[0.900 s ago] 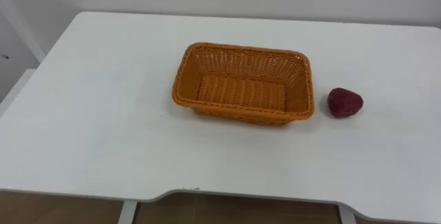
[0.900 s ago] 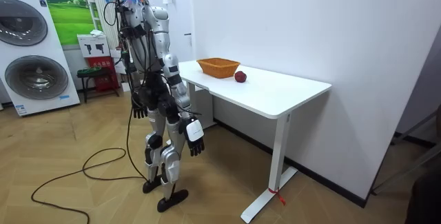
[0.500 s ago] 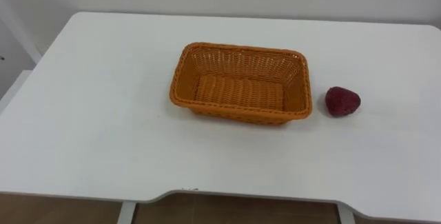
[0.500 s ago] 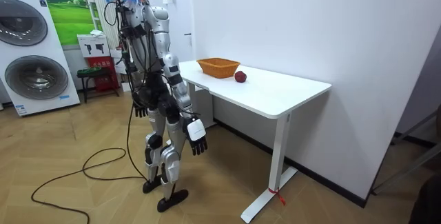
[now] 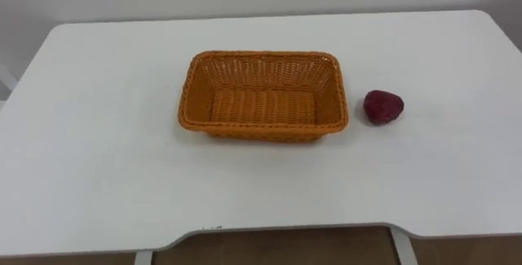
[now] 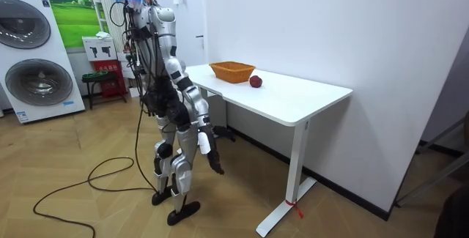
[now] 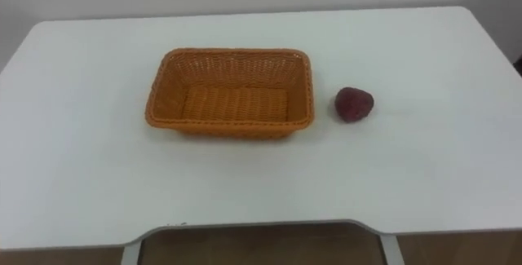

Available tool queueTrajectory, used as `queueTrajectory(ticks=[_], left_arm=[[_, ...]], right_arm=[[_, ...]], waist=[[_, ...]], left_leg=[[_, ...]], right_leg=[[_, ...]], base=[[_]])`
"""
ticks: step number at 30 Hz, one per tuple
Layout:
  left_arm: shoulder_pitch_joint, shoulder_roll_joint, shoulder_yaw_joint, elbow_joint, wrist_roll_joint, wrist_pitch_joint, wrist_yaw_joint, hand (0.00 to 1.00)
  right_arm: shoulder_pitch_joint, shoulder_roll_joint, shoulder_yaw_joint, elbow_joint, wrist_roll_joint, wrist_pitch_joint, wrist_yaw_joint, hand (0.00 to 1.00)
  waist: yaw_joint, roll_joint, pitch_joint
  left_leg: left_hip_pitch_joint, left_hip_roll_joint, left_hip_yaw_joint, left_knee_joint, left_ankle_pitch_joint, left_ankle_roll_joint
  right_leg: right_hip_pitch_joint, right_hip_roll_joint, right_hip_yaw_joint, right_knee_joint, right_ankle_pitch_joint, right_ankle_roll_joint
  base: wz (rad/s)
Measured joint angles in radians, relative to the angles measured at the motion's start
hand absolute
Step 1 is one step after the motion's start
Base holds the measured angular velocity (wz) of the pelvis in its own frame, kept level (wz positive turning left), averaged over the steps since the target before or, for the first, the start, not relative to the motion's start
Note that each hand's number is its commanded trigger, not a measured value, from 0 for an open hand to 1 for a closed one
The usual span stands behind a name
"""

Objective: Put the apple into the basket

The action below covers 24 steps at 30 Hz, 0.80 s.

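Wood floor (image 6: 88, 209) lies under the robot, which stands just off the near edge of the white desk (image 5: 98, 183). Its right hand (image 6: 206, 147) hangs below the desktop, fingers loosely straight and holding nothing; the left hand (image 6: 222, 131) is too dim to read. An orange wicker basket (image 5: 192, 102) sits mid-desk. The apple (image 5: 382, 107) lies on the desk just right of the basket, not touching it: dark red, dull-skinned, slightly lumpy. Behind rises a white wall (image 6: 330, 25); washing machines (image 6: 33, 62) stand at the room view's left.

the right hand (image 6: 209, 154) has swung forward toward 3 o'clock in the room view, nearer the desk (image 6: 308, 95); the head camera has shifted.
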Motion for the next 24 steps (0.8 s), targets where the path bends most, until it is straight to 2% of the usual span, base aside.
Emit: queueTrajectory(ticks=[2, 4, 5, 8, 12, 15, 19, 22, 24], left_arm=[[0.004, 0.001, 0.004, -0.004, -0.001, -0.003, 0.001, 0.0], [0.005, 0.001, 0.003, -0.012, 0.0, -0.007, 0.015, 0.0], [0.005, 0.001, 0.001, -0.012, 0.0, -0.01, 0.017, 0.0], [0.006, 0.001, -0.01, -0.009, -0.001, -0.025, 0.02, 0.0], [0.007, 0.002, -0.058, -0.009, 0.0, -0.025, 0.037, 0.0], [0.021, 0.001, -0.124, -0.009, -0.002, -0.035, 0.061, 0.0], [0.019, -0.005, -0.192, -0.011, -0.001, -0.045, 0.067, 0.0], [0.019, -0.004, -0.221, -0.016, -0.002, -0.049, 0.079, 0.0], [0.025, -0.004, -0.244, -0.015, -0.001, -0.062, 0.074, 0.0]], right_arm=[[0.001, -0.007, -0.031, -0.086, -0.001, -0.002, -0.083, 0.0], [0.001, -0.008, -0.034, -0.23, -0.009, -0.033, -0.188, 0.0], [-0.001, -0.008, -0.033, -0.269, -0.025, -0.036, -0.214, 0.0], [-0.03, -0.011, -0.024, -0.443, -0.122, -0.078, -0.334, 0.0], [-0.038, -0.017, 0.038, -0.629, -0.321, -0.121, -0.48, 0.0], [-0.032, -0.016, 0.119, -0.733, -0.483, -0.128, -0.557, 0.0], [-0.026, -0.014, 0.26, -0.919, -0.706, -0.131, -0.564, 0.0], [-0.026, -0.016, 0.339, -0.956, -0.774, -0.15, -0.531, 0.0], [-0.025, -0.016, 0.41, -0.955, -0.836, -0.151, -0.472, 0.0]], waist=[[-0.001, 0.003, 0.0009], [0.001, -0.002, -0.0001], [0.003, -0.003, 0.0], [0.004, -0.008, 0.0009], [0.026, -0.009, -0.0002], [0.044, -0.008, -0.0014], [0.069, -0.008, -0.0026], [0.085, -0.016, -0.0033], [0.092, -0.025, -0.0047]], left_leg=[[0.001, -0.003, 0.007, 0.001, 0.0, 0.0], [-0.002, -0.007, 0.012, 0.002, 0.001, 0.001], [-0.004, -0.007, 0.012, 0.003, 0.001, 0.001], [-0.009, -0.007, 0.013, 0.009, 0.001, 0.001], [-0.024, -0.006, 0.009, 0.014, 0.001, 0.001], [-0.029, -0.006, 0.01, 0.014, 0.001, 0.001], [-0.042, -0.003, 0.01, 0.014, 0.002, 0.0], [-0.031, 0.001, 0.013, 0.012, 0.003, -0.002], [-0.031, 0.002, 0.011, 0.013, 0.003, -0.002]], right_leg=[[-0.009, -0.001, 0.009, 0.015, -0.005, 0.002], [-0.033, -0.004, 0.021, 0.051, -0.021, 0.003], [-0.036, -0.004, 0.023, 0.054, -0.021, 0.004], [-0.038, -0.004, 0.023, 0.053, -0.021, 0.004], [-0.054, -0.002, 0.021, 0.044, -0.018, 0.002], [-0.06, -0.002, 0.02, 0.05, -0.018, 0.002], [-0.08, -0.001, 0.02, 0.061, -0.018, 0.002], [-0.067, 0.001, 0.018, 0.057, -0.017, 0.001], [-0.062, 0.001, 0.01, 0.042, -0.012, -0.004]], base=[[-0.12], [-0.1], [-0.04], [0.02], [0.02], [-0.01], [0.0], [0.02], [0.07]])
